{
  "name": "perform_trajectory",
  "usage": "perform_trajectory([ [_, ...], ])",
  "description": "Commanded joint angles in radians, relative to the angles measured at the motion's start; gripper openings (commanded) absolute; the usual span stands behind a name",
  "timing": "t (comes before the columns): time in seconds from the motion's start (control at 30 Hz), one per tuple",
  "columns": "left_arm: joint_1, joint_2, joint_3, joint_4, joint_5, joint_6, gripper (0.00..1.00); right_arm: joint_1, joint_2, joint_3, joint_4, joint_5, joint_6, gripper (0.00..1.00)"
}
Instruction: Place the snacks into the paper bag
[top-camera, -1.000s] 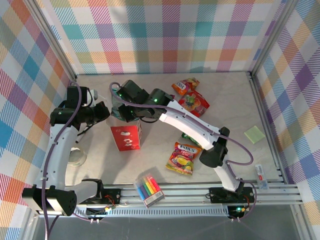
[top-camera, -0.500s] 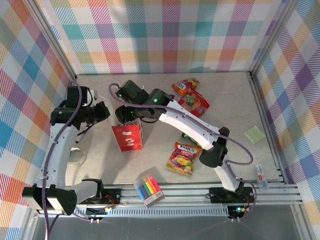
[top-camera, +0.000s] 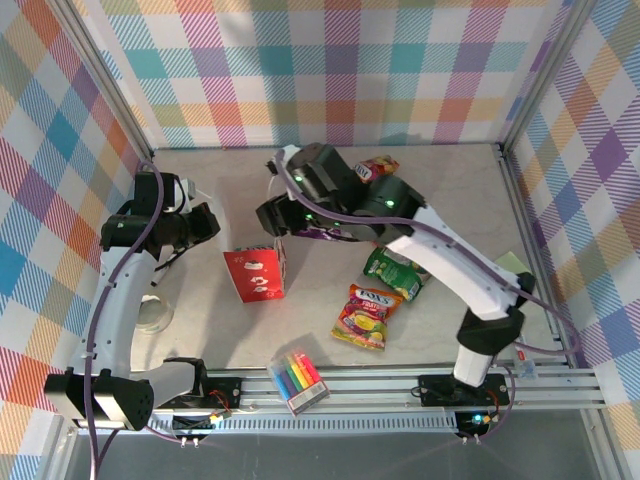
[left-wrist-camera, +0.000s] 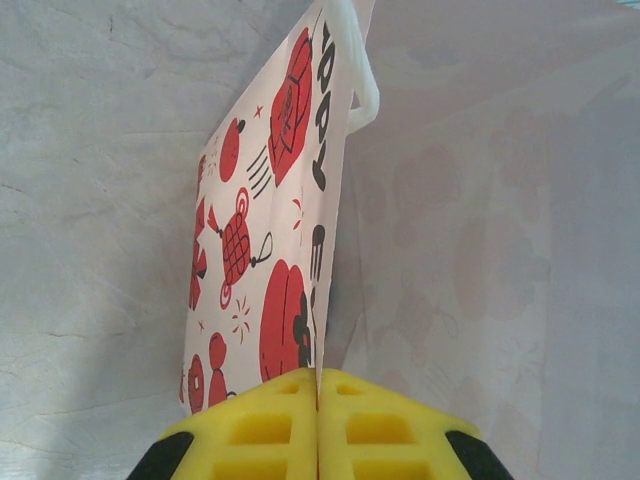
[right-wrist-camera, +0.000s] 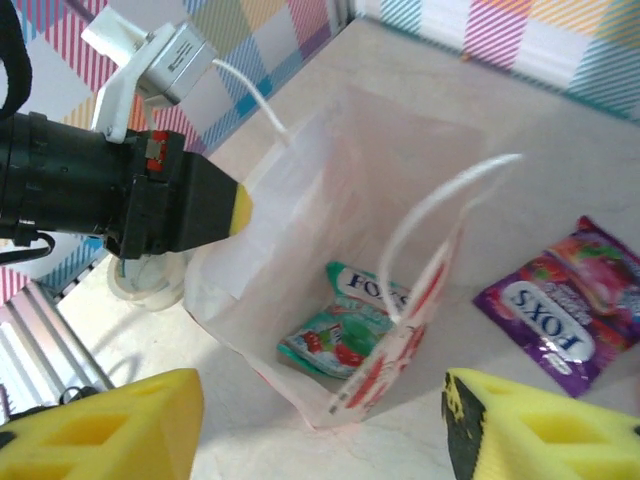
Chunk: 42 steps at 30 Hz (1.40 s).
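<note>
The paper bag (left-wrist-camera: 270, 250) is pinched by its white wall in the closed jaws of the left gripper (left-wrist-camera: 318, 385), that arm arched up and bent inward. The right arm (top-camera: 450, 262) is stretched across leftward, the right gripper (right-wrist-camera: 320, 425) poised above the bag's mouth, jaws spread wide, empty. A teal packet (right-wrist-camera: 345, 325) is seen inside the bag, a purple packet (right-wrist-camera: 565, 320) just beside it

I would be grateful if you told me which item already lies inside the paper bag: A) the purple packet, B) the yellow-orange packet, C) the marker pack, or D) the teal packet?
D: the right wrist view looks down into the open paper bag, where the teal packet lies on the bottom; the purple packet lies outside, beside it.
</note>
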Motion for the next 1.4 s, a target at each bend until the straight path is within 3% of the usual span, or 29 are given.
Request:
perform_trajectory([
  [0.0, 0.012, 0.001, 0.033, -0.052, -0.01, 0.023, 0.01, -0.006, -0.082, -0.101, 0.031, 0.115, -0.034, 0.69],
  [0.13, 0.012, 0.003, 0.044, -0.063, -0.025, 0.027, 0.01, -0.022, -0.182, -0.245, 0.037, 0.19, -0.016, 0.73],
  [0.27, 0.012, 0.007, 0.056, -0.068, -0.033, 0.03, 0.02, -0.078, -0.266, -0.395, 0.03, 0.18, 0.078, 0.74],
  [0.53, 0.012, 0.022, 0.08, -0.08, -0.044, 0.037, 0.02, -0.228, -0.412, -0.715, -0.005, -0.004, 0.262, 0.8],
  [0.77, 0.012, 0.029, 0.074, -0.066, -0.013, 0.022, 0.02, -0.28, -0.46, -0.972, 0.046, -0.165, 0.369, 0.92],
  [1.1, 0.011, 0.02, 0.056, -0.066, 0.001, 0.021, 0.03, -0.286, -0.498, -1.228, 0.11, -0.35, 0.529, 0.99],
  [1.37, 0.011, 0.021, 0.054, -0.064, -0.004, 0.021, 0.03, -0.291, -0.523, -1.393, 0.195, -0.375, 0.601, 0.99],
])
